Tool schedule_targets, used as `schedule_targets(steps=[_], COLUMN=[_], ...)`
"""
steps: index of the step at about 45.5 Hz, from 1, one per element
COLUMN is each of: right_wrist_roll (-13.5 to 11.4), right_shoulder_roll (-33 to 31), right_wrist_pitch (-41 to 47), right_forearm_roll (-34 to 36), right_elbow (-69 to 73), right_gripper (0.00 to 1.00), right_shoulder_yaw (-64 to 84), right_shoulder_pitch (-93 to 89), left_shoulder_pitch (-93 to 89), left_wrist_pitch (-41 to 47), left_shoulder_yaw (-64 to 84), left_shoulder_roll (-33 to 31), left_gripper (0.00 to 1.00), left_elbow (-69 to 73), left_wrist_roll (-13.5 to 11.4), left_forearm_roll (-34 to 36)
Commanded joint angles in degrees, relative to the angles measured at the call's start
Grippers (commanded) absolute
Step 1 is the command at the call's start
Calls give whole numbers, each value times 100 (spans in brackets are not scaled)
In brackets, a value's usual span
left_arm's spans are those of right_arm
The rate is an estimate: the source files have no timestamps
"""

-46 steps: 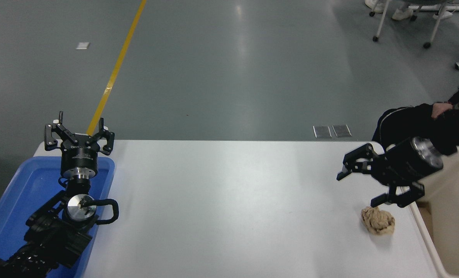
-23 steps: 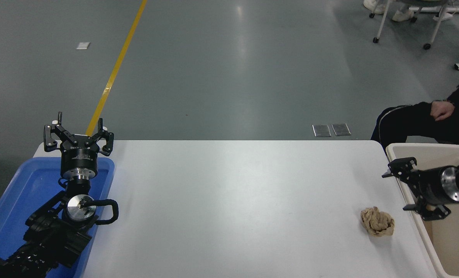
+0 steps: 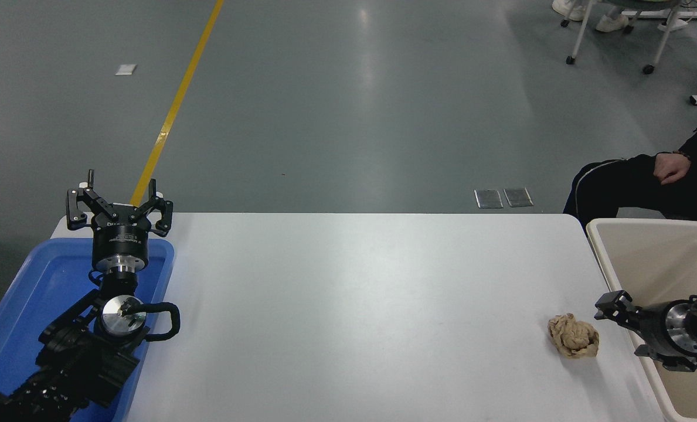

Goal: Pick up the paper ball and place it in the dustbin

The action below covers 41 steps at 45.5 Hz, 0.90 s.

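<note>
- We see the paper ball (image 3: 573,343) lying on the white table (image 3: 354,305), close to the table's right edge and toward the near side. It is a crumpled tan wad, and nothing touches it.
- The dustbin (image 3: 603,249) stands just beside the table's right edge, a cream-beige box with a thick rounded rim. What we can see of its inside shows only bare wall.
- Our right gripper (image 3: 618,331) reaches in from the right edge of the picture, low over the bin's near-left rim. Its fingers are spread apart and hold nothing. One finger (image 3: 613,305) points left toward the paper ball, which sits just beside it but apart from it.
- The right arm's silver wrist collar (image 3: 679,328) shows above the bin's interior.
- Our left gripper (image 3: 119,202) sits at the far left, over the far end of a shallow blue tray (image 3: 26,305). Its fingers are splayed wide and empty, pointing away from us.
- The left arm runs from the lower left corner across the tray.
- A person sits past the table's far right corner, in dark clothes, with a hand (image 3: 670,167) resting on a knee.
- Beyond the table we see a grey floor with a yellow line (image 3: 175,105) running away from us, and chair legs on casters (image 3: 612,35) at the top right.
</note>
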State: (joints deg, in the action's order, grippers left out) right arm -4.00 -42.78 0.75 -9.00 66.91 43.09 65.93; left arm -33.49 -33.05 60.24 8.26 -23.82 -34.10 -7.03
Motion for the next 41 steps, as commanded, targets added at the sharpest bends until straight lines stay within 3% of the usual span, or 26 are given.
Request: schedule_targets(steps=[1,15,41], right_wrist_roll=[-4,-30,-39], right_shoulder_roll=[76,428,1131], right_wrist_pitch=[-260,-224,-602], right_forearm_roll=[213,1146,1103], right_elbow=[445,437,-442], right_gripper=[100,100,99], right_shoulder_yaw=[68,32,59], right_shoulder_pitch=[122,280,-176], left_shoulder_pitch=[-9,0,0], left_wrist_pitch=[-8,0,0], left_shoulder_yaw=[-3,-3,-3], left_shoulder_roll=[0,0,0], left_gripper=[99,99,99], left_elbow=[0,0,0], left_wrist_roll=[0,0,0], left_forearm_roll=[0,0,0])
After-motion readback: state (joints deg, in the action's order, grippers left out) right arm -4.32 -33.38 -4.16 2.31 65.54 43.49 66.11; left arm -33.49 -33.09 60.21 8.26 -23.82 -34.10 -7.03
